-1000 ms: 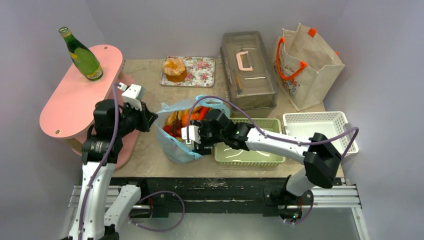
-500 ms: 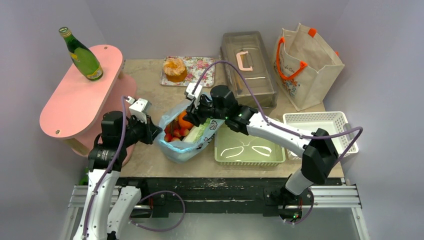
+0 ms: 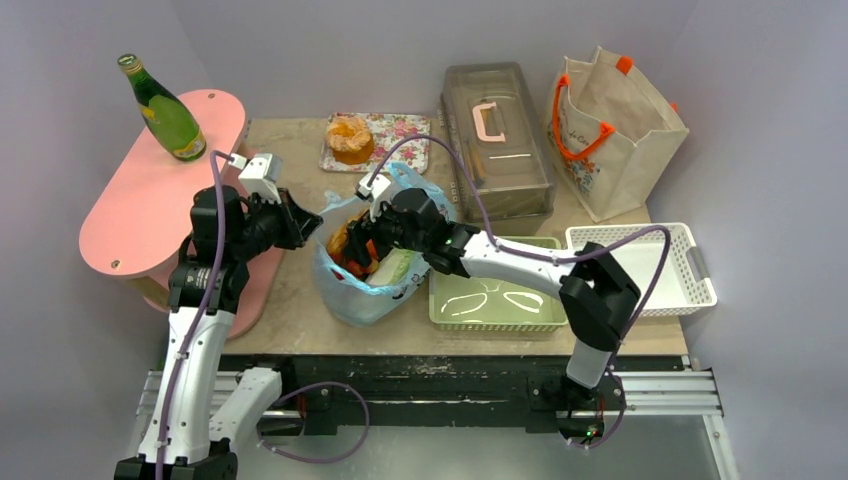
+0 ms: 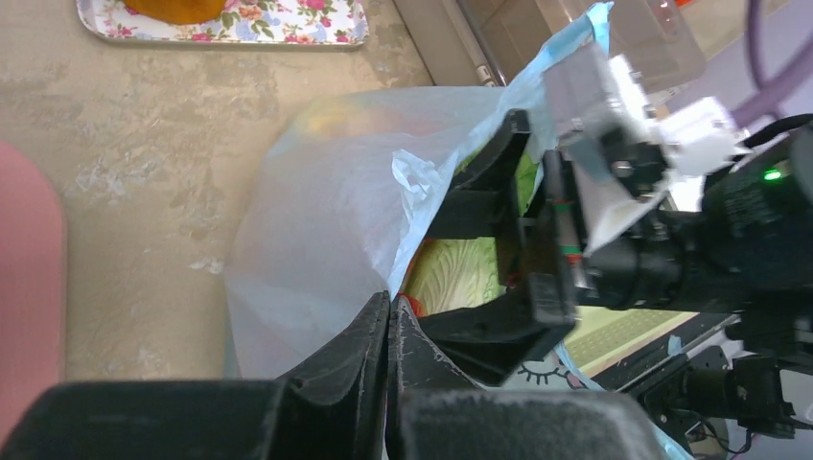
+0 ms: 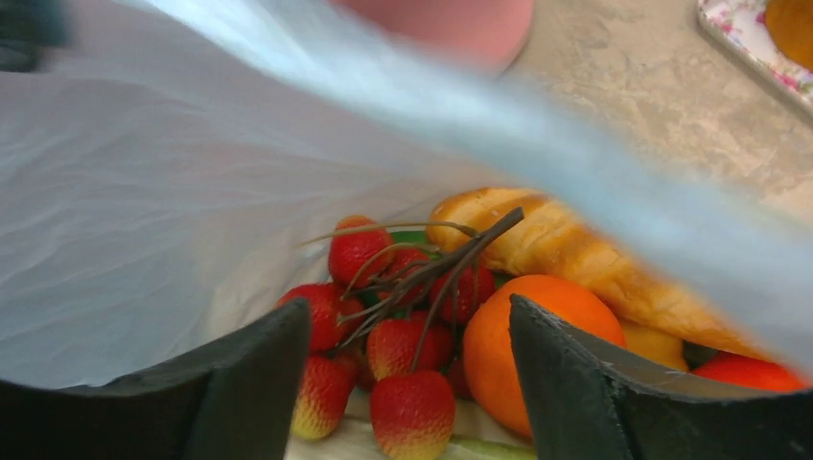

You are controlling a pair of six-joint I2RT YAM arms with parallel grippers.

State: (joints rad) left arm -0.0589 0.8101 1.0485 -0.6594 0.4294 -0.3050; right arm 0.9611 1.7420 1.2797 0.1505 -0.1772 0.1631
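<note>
A pale blue plastic bag (image 3: 362, 290) stands on the table near its front edge, full of food. My left gripper (image 3: 312, 224) is shut on the bag's left rim (image 4: 383, 230) and holds the mouth apart. My right gripper (image 3: 362, 243) is open inside the bag's mouth. Between its fingers lies a bunch of strawberries (image 5: 407, 316) on brown stems. An orange (image 5: 537, 340) sits against the right finger, with a bread roll (image 5: 566, 254) behind it. A green leafy vegetable (image 4: 460, 278) shows deeper in the bag.
A green basket (image 3: 495, 318) lies right of the bag, then a white basket (image 3: 690, 290). Behind stand a clear lidded box (image 3: 495, 140), a paper tote (image 3: 615, 130) and a floral tray (image 3: 400, 145) with a pastry (image 3: 350, 138). A green bottle (image 3: 165, 110) stands on the pink stand (image 3: 140, 200).
My right gripper swung from the bag's front round its back and into the mouth, now open over the strawberries. My left gripper kept hold of the rim and is almost where it was.
</note>
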